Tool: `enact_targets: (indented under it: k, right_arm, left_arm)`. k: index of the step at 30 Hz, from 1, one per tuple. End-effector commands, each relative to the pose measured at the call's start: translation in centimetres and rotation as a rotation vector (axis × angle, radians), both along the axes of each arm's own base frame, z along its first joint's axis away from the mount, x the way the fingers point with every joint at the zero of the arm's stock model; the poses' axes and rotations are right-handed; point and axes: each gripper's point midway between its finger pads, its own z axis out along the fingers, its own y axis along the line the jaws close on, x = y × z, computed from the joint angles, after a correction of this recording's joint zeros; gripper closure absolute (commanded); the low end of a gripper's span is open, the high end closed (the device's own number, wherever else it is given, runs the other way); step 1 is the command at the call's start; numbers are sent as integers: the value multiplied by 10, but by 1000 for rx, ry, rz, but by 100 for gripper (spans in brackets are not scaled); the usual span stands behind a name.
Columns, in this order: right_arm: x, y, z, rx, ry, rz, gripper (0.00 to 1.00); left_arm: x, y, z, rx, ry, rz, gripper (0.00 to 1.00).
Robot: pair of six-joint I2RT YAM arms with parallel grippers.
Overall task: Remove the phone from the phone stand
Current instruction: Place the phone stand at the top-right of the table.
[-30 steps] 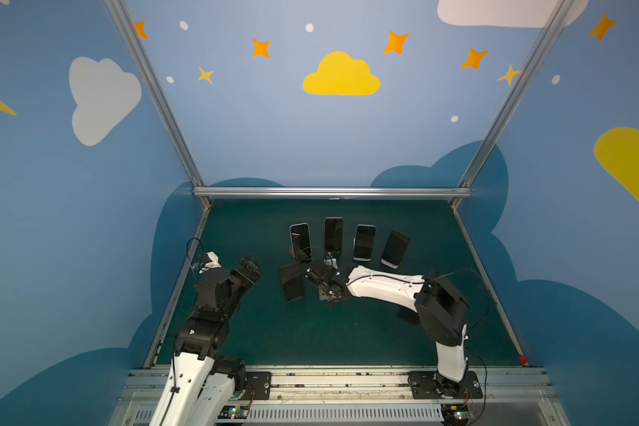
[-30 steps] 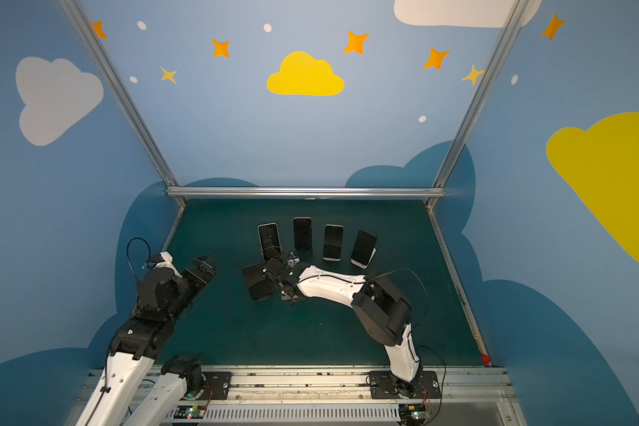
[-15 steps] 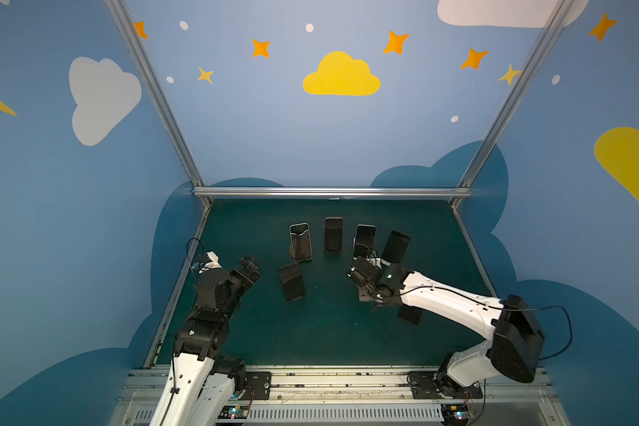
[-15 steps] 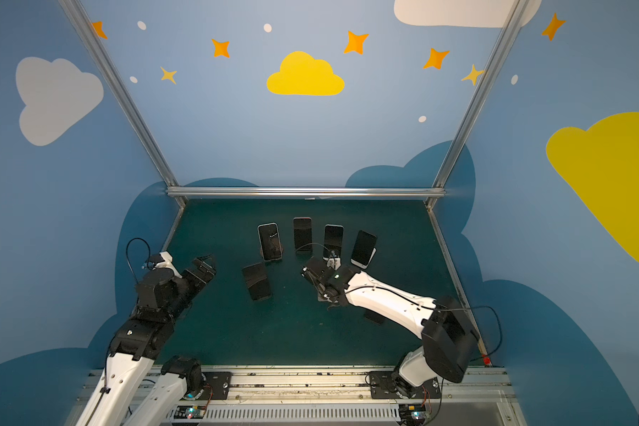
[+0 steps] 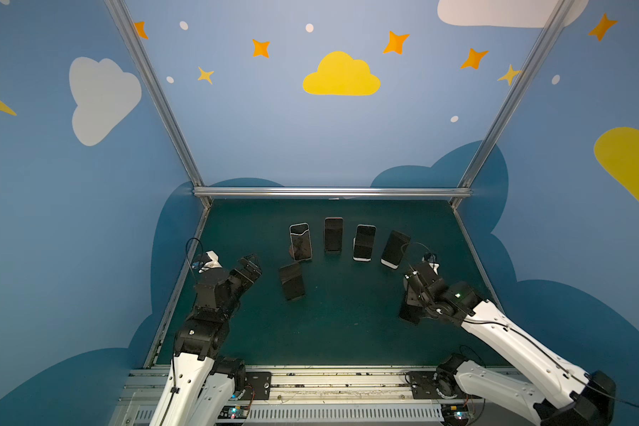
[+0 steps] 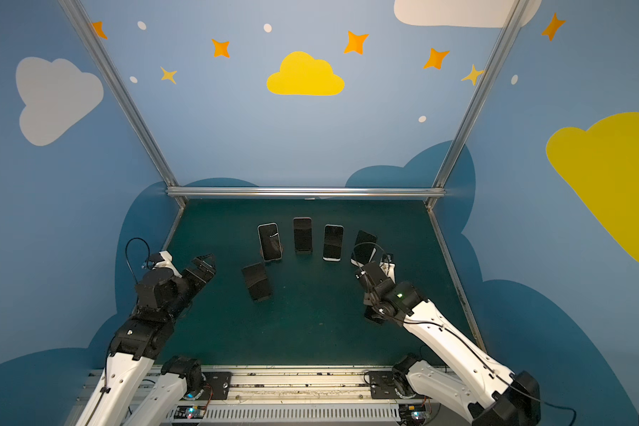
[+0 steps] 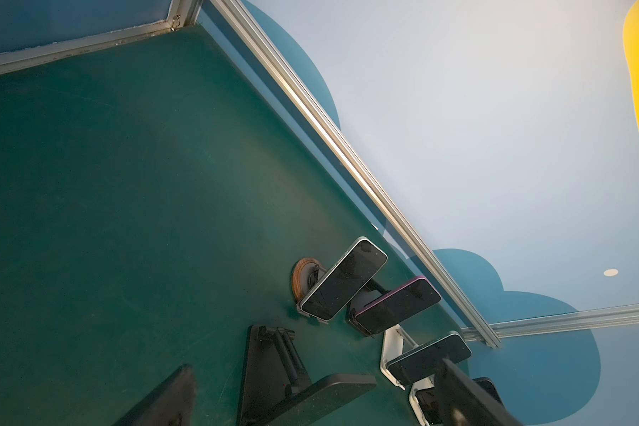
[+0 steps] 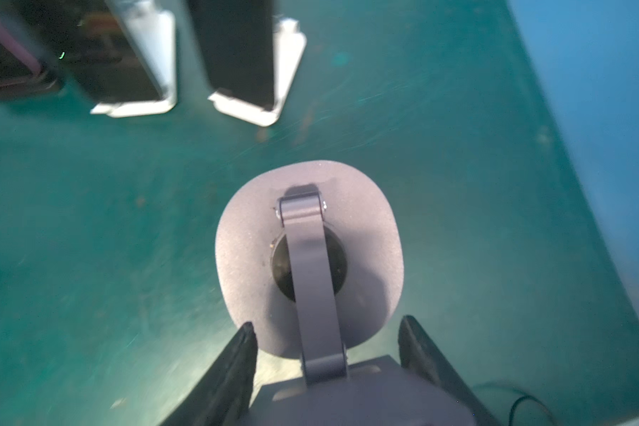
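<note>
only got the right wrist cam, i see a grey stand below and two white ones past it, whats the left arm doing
Observer: The left gripper hangs open and empty beside the phone on the black stand, not touching it.
Operator: how many phones in the back row
Observer: Four, in both top views. The leftmost phone rests on a round wooden stand.
Operator: which one is nearest me
Observer: The rightmost phone, turned at an angle to the other three. The right gripper is just in front of it.
</note>
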Motion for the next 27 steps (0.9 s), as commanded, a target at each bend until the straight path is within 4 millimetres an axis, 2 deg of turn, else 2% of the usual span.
enact_targets:
  k: [1,4,11,18,20,24,27]
  right_arm:
    - [22,-1,4,52,-21,38,49]
    - [46,-6,3,120,-6,13,49]
    - [105,-33,11,207,-60,-110,49]
    - [160,-65,-19,212,-29,-190,48]
    - [176,-75,-22,223,-22,-211,49]
    - [213,-85,-36,234,23,-229,48]
    - [237,-90,-52,244,135,-241,48]
  left_arm:
    - [1,-1,5,3,-19,-9,0]
    - [1,-1,5,7,-19,-10,0]
    - [2,-2,5,1,-20,-14,0]
    - [3,-4,1,-5,-10,-19,0]
    - [3,-4,0,-2,-6,-21,0]
    - [3,-5,-1,-9,-4,-23,0]
    - [1,-5,0,-12,-12,-24,0]
